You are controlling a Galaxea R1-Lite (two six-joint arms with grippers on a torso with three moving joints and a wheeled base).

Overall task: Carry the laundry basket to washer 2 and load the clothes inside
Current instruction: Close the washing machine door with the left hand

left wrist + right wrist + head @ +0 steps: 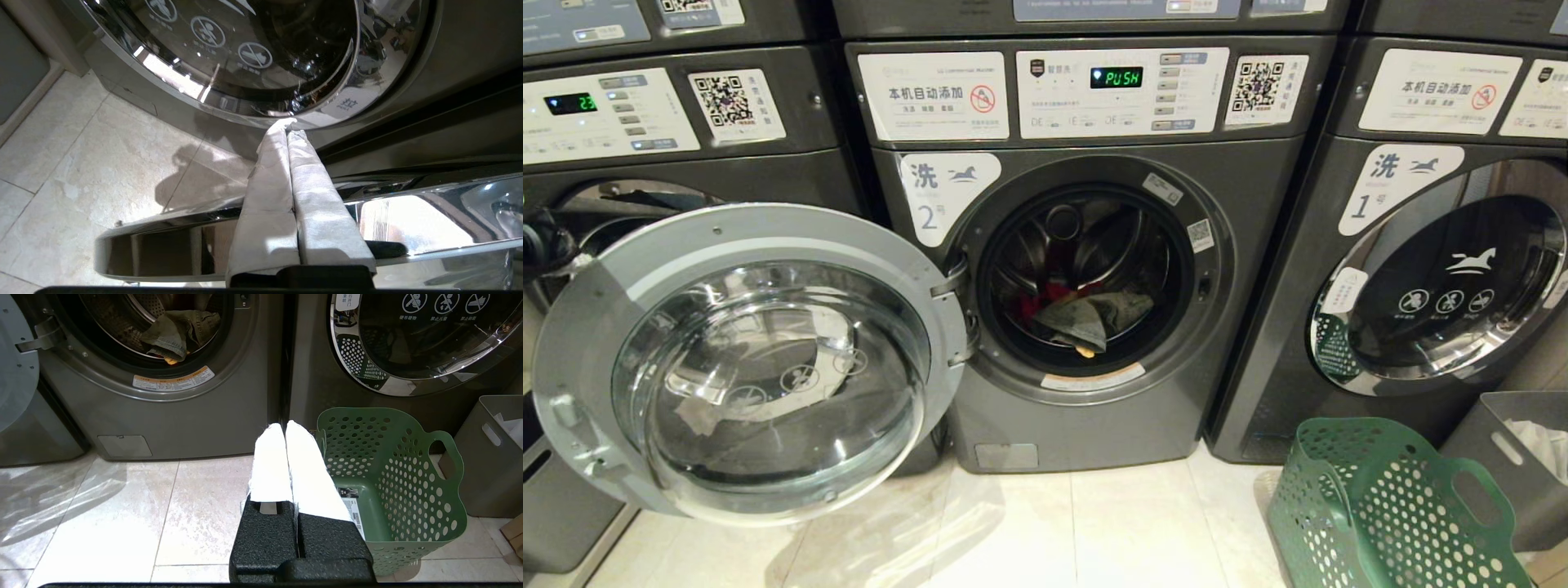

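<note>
The left gripper (287, 130), fingers pressed together and empty, sits just above the chrome rim of the open door (743, 359) of washer 2 (1086, 278). Clothes (1086, 314) lie in its drum. The right gripper (285, 426), also closed and empty, hangs above the floor, with the green basket (392, 477) just beside it, empty.

The laundry basket (1380, 506) at lower right is green with round holes. Washer 2 (1094, 425) is dark grey, and the clothes (1094, 314) inside are grey-green and red.
</note>
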